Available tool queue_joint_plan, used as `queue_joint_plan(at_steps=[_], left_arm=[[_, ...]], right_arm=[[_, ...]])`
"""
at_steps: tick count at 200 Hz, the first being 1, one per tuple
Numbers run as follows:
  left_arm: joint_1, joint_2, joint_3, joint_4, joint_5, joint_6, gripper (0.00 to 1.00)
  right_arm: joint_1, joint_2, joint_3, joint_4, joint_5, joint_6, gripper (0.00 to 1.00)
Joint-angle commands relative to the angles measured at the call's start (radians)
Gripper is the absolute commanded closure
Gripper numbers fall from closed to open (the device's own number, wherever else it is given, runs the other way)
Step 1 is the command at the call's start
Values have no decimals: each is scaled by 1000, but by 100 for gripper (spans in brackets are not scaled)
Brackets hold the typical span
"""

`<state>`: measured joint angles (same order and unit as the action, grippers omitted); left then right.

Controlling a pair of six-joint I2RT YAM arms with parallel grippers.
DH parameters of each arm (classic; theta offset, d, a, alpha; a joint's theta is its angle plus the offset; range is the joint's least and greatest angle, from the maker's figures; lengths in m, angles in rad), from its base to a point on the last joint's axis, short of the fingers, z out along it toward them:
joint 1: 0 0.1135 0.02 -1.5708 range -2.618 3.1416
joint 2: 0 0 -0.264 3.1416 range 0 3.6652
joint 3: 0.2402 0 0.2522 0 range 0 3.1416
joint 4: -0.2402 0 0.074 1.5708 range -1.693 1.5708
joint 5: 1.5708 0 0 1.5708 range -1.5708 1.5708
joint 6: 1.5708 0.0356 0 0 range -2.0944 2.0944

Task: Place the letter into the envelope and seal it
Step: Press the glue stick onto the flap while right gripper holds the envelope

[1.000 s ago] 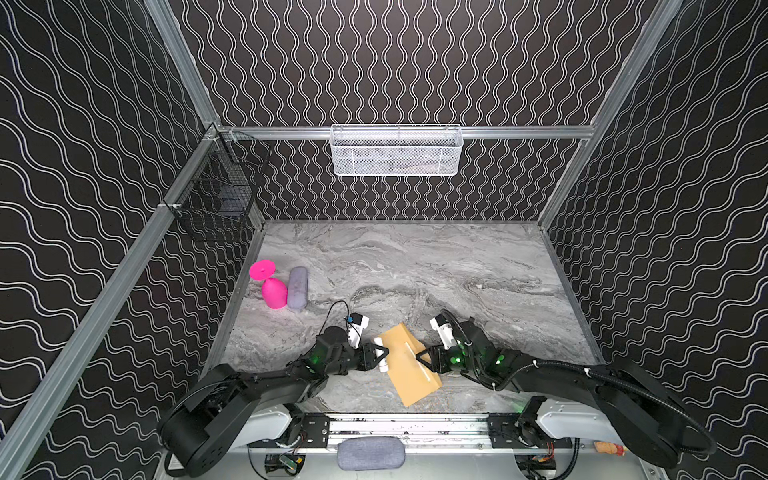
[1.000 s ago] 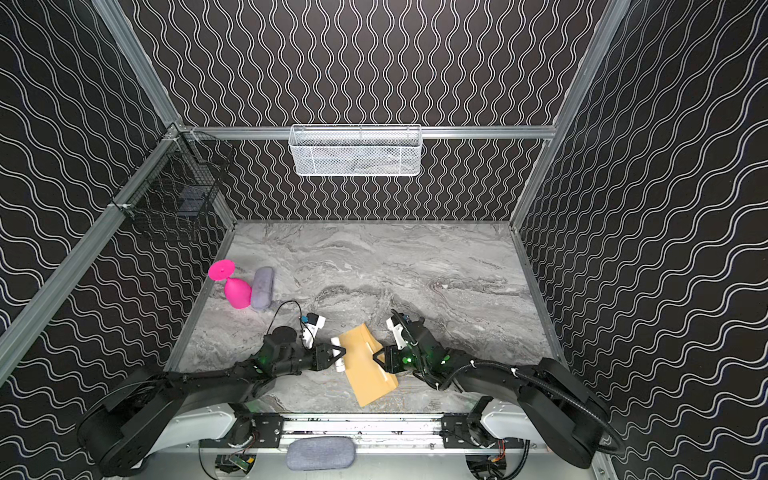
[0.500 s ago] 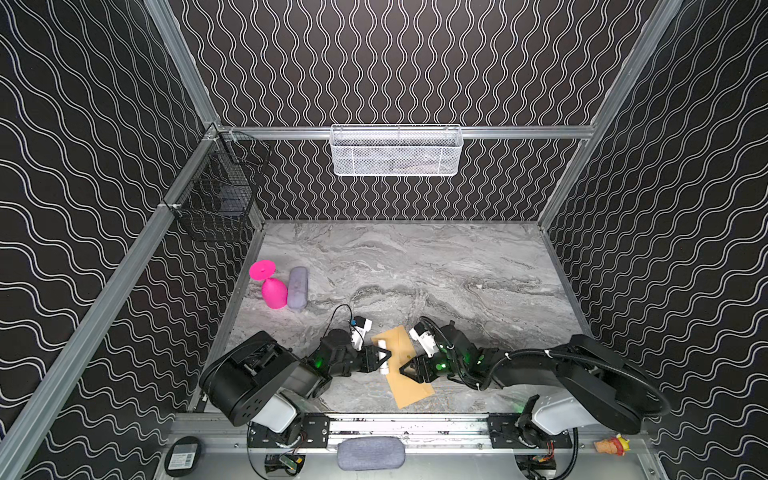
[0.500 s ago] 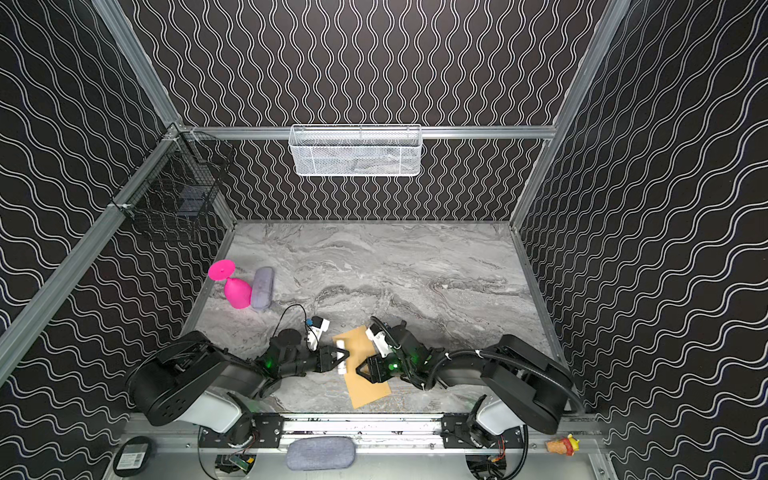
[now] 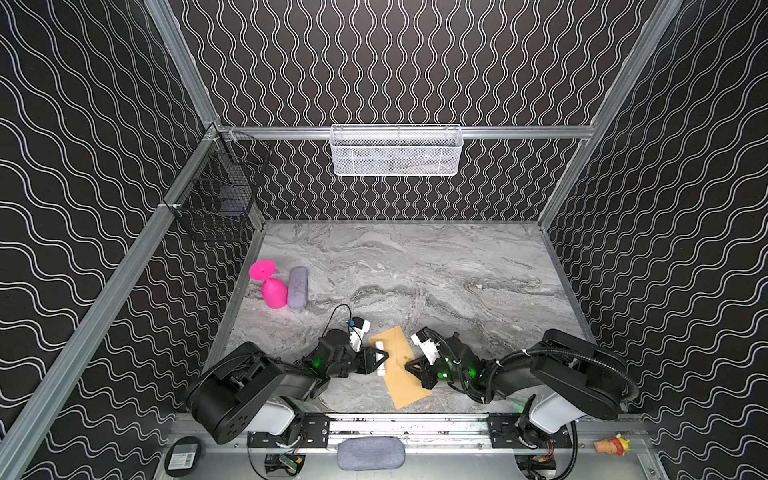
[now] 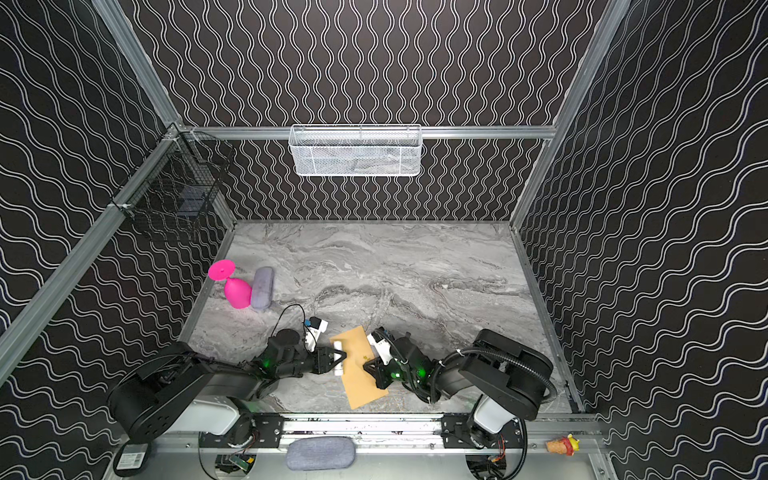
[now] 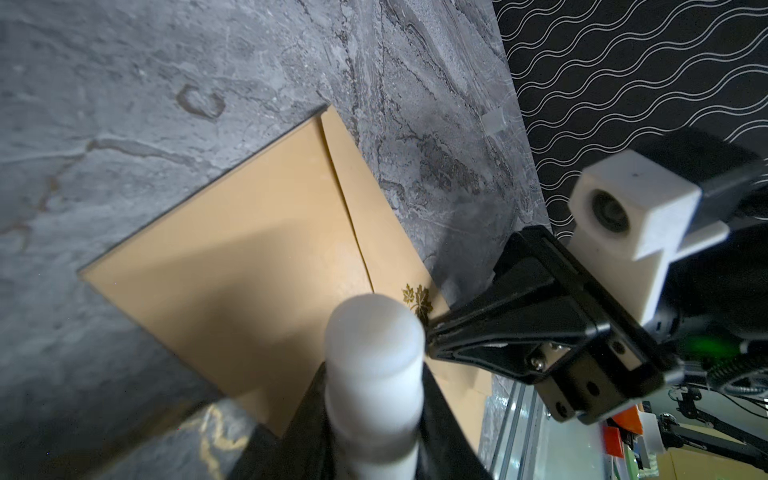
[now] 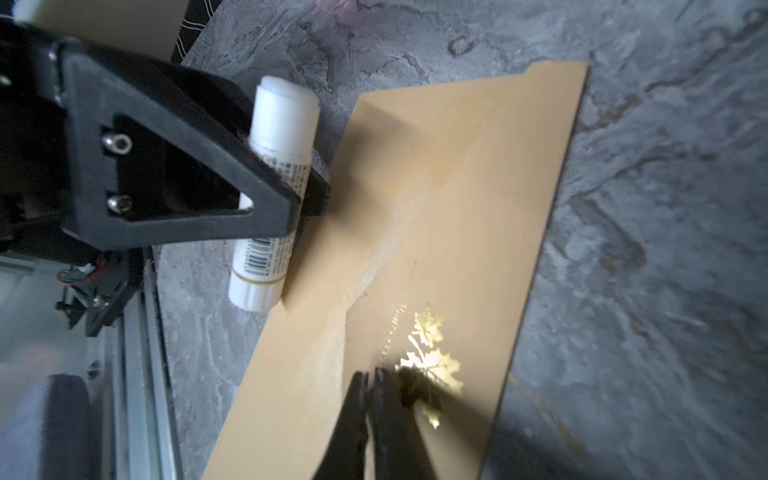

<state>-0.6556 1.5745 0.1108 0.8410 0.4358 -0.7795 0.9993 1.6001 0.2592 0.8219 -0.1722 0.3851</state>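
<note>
Fingers (image 8: 390,424) of the right gripper (image 5: 408,365) are pressed together, tips down on the envelope (image 5: 404,390) beside its gold sticker (image 8: 432,353). It lies flat near the table's (image 5: 415,270) front edge. Just left, the left gripper (image 5: 381,356) clamps a white glue stick (image 8: 282,112) at the envelope's left edge.

One envelope (image 5: 401,386) lies on the one table (image 5: 415,270). There is one white glue stick (image 8: 279,124). There are two grippers: the left gripper (image 5: 382,356) and the right gripper (image 8: 371,380). One pink goblet (image 5: 272,289). Two grey pouches: the table pouch (image 5: 297,287) and the rail pouch (image 5: 370,453). Two baskets: the white mesh basket (image 5: 395,151) and the black wire basket (image 5: 216,199). One round black disc (image 5: 183,457). One small yellow-and-red toy (image 5: 611,444). One gold sticker (image 8: 432,353), seemingly of two leaves, though glare blurs it.
</note>
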Motion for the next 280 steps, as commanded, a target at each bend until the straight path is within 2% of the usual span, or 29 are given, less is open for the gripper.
queue_joint_plan(at_steps=[1, 29, 58, 97, 129, 186, 227, 247, 280], left_arm=[[5, 37, 0, 12, -8, 28, 100], [16, 100, 0, 86, 20, 21, 100], [22, 144, -14, 152, 32, 11, 100], [32, 172, -38, 230, 38, -1, 100], [39, 152, -46, 229, 46, 5, 100], [44, 45, -37, 96, 34, 42, 100], [44, 46, -42, 112, 34, 41, 100], [48, 53, -56, 151, 34, 30, 100], [54, 14, -68, 120, 32, 47, 100]], right_arm=[[49, 31, -9, -5, 130, -110, 94], [65, 119, 1, 51, 167, -196, 100], [87, 150, 17, 29, 177, -232, 100], [94, 174, 9, 120, 194, -307, 100], [96, 190, 12, 182, 174, -342, 100], [102, 237, 49, 223, 189, -402, 100], [103, 233, 70, 211, 183, -415, 100], [103, 182, 56, 208, 193, -425, 100], [101, 98, 70, 144, 212, -440, 100]])
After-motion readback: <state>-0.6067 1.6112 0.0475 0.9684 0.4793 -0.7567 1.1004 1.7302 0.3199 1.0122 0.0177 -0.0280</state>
